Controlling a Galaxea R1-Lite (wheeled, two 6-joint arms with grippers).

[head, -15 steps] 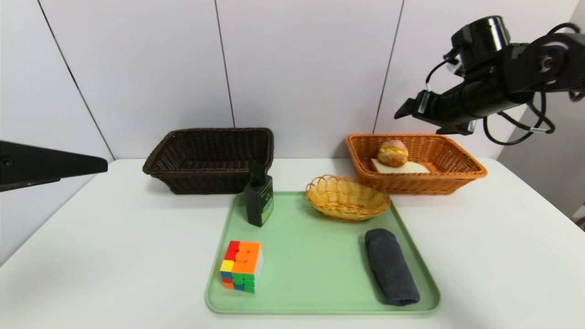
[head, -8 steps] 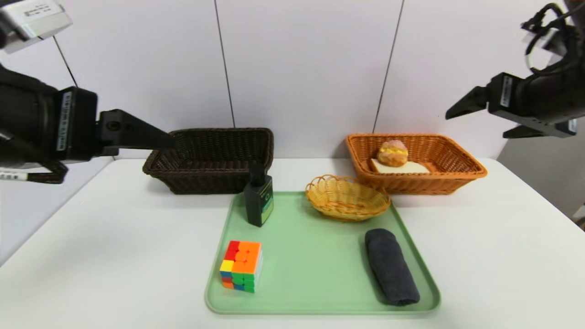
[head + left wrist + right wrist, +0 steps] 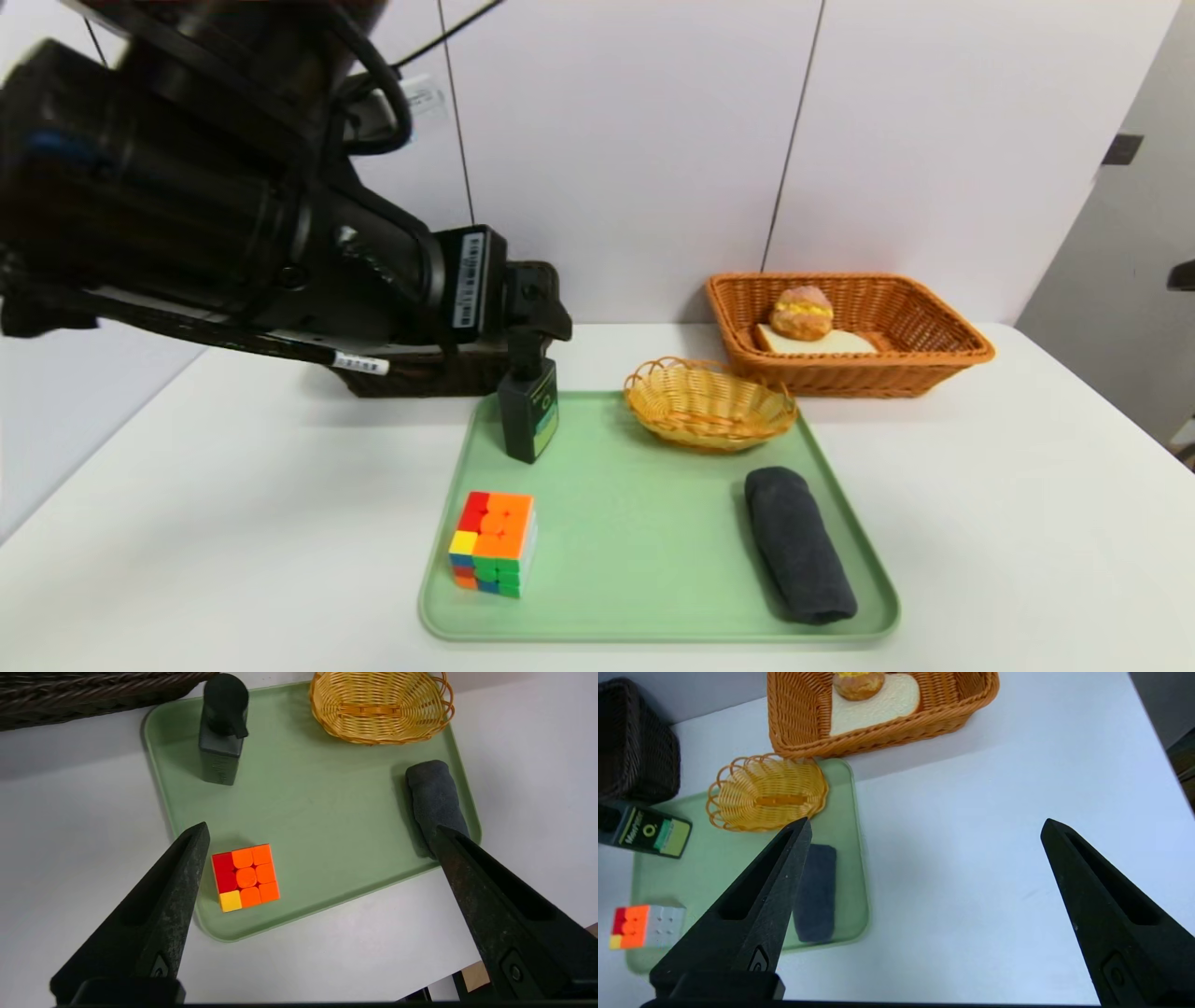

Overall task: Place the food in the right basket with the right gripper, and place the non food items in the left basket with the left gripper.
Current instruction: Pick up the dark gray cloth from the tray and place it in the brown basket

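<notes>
The left gripper [image 3: 320,833] hangs above the green tray [image 3: 644,532] with its fingers spread wide and nothing between them. In the head view its arm fills the 10 o'clock part of the scene and hides most of the dark brown basket [image 3: 439,373], of which only a strip of the near wall shows at 11 o'clock from the tray.

On the tray, the dark bottle [image 3: 528,411] stands upright at the 11 o'clock corner, just in front of the brown basket. The puzzle cube [image 3: 493,543] sits near the tray's 7 o'clock corner, orange face up in the left wrist view [image 3: 245,877]. The rolled grey cloth [image 3: 799,545] lies along the tray's 4 o'clock edge. A small oval yellow basket [image 3: 709,403] rests at the tray's 1 o'clock corner, partly over the rim.

The orange-tan basket [image 3: 934,359] stands on the white table [image 3: 187,523] at 1 o'clock from the tray, well apart from the brown one. Inside it the slice of bread [image 3: 840,343] lies flat with the round bun [image 3: 802,313] resting on it.

The right gripper [image 3: 924,826] is out of the head view; its own camera shows its fingers wide apart and empty, high above the table on the 3 o'clock side of the tray
</notes>
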